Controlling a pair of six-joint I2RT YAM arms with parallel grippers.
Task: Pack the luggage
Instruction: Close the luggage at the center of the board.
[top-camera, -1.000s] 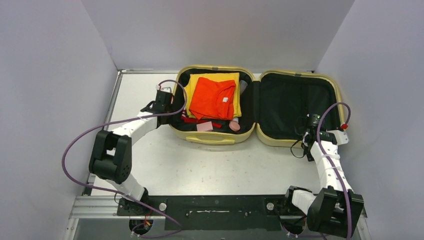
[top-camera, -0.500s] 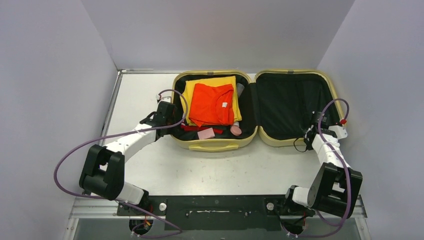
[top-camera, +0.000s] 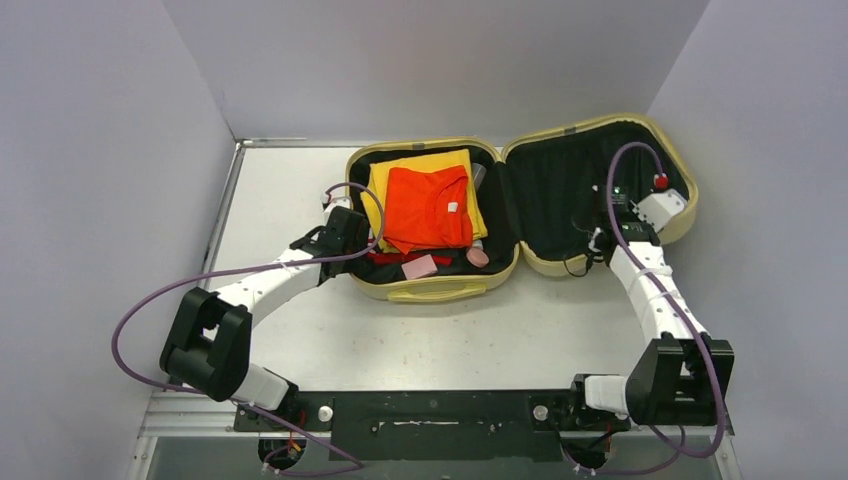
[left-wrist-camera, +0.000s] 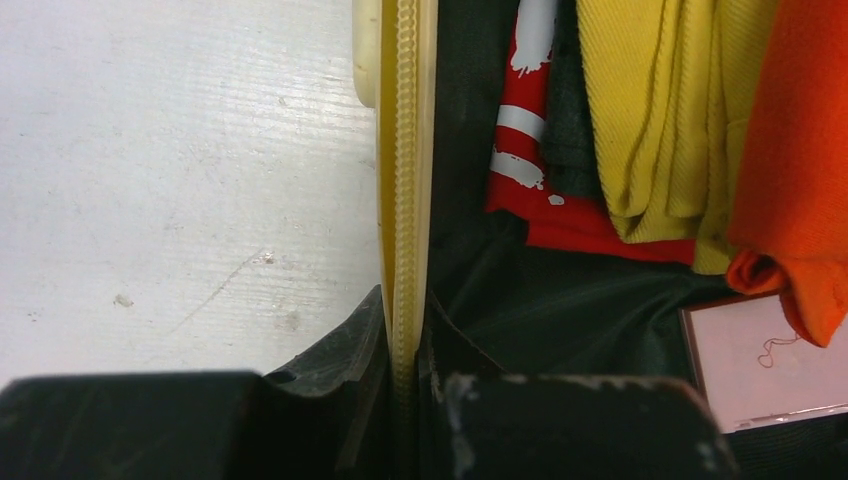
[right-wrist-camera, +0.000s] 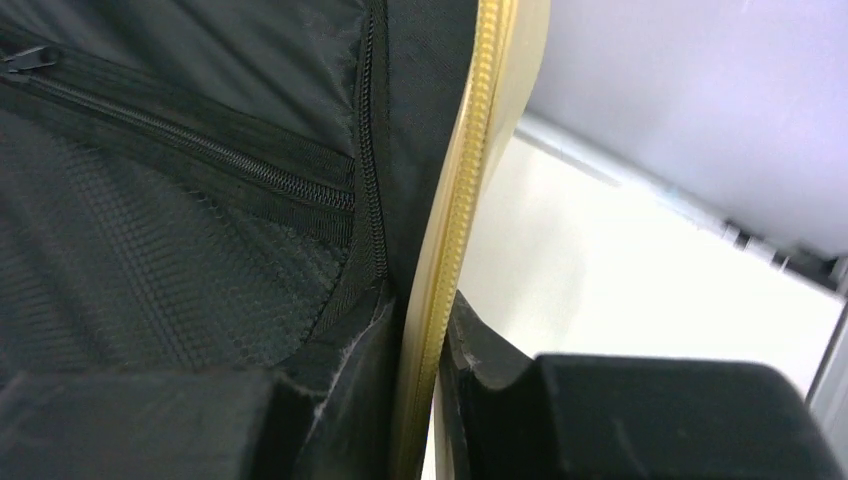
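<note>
At wrist, right tool (right-wrist-camera: 425, 335) pinching luggage (right-wrist-camera: 468, 160) rim

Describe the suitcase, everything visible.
The suitcase is a pale yellow hard shell with rounded corners, zip-edged rims and black fabric lining, lying open on the table. Its left half holds folded clothes, an orange shirt on top. Its empty lid tilts up off the table. The left gripper pinches the base rim, the right gripper the lid rim.
</note>
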